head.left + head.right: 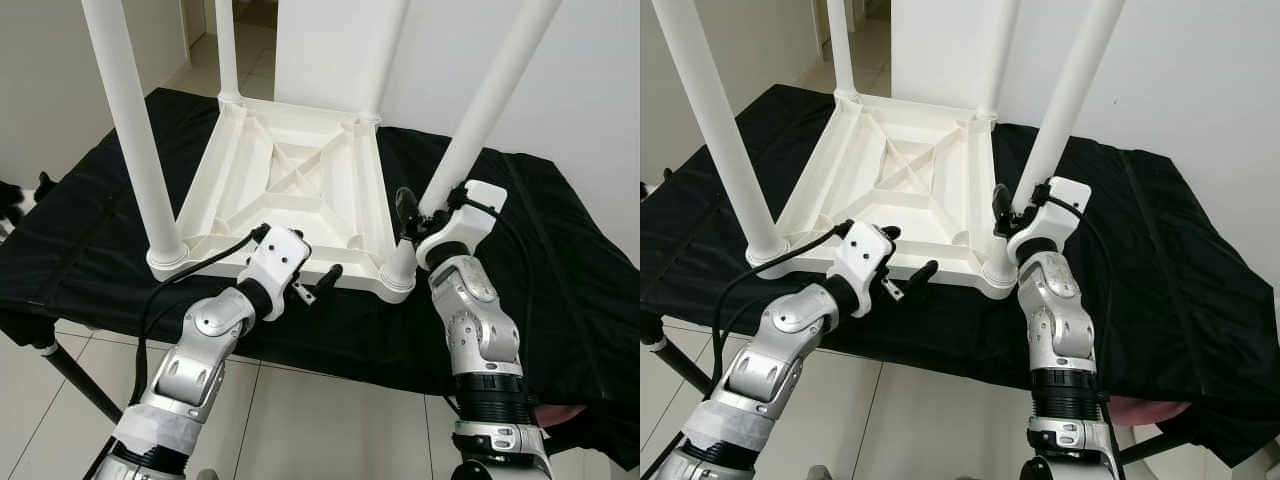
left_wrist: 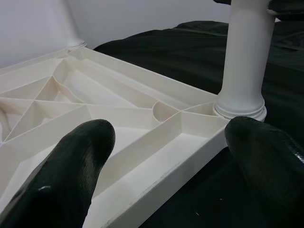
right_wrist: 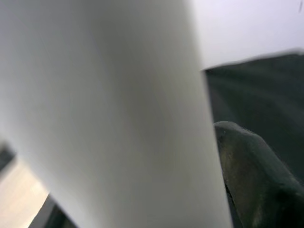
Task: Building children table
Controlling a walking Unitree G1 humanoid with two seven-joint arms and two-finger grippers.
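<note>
**Gripping the near-right leg of an upturned table**

Lying upside down on the black cloth (image 1: 560, 250) is the white plastic table top (image 1: 290, 190), its ribbed underside facing up, and four white legs rise from its corners. The cloth drapes over a stand on a pale tiled floor (image 1: 300, 420).

Over on the right, the right gripper (image 1: 420, 215) is up against the near-right leg (image 1: 480, 120), low down and just above the corner socket. One black finger (image 1: 405, 210) shows on the inner side of the leg, and the wrist view has the white tube pressed right beside a dark fingertip (image 3: 251, 171). So that one is clamped around the leg.

Now the left gripper (image 1: 300, 262) sits at the near edge of the table top, between the near-left leg (image 1: 135, 140) and the near-right one. Its two fingers (image 2: 71, 171) are spread wide apart, one over the ribbed tray, the other out over the cloth, with the rim of the top running between them. It holds nothing.

The two far legs (image 1: 228, 50) stand at the back corners.
</note>
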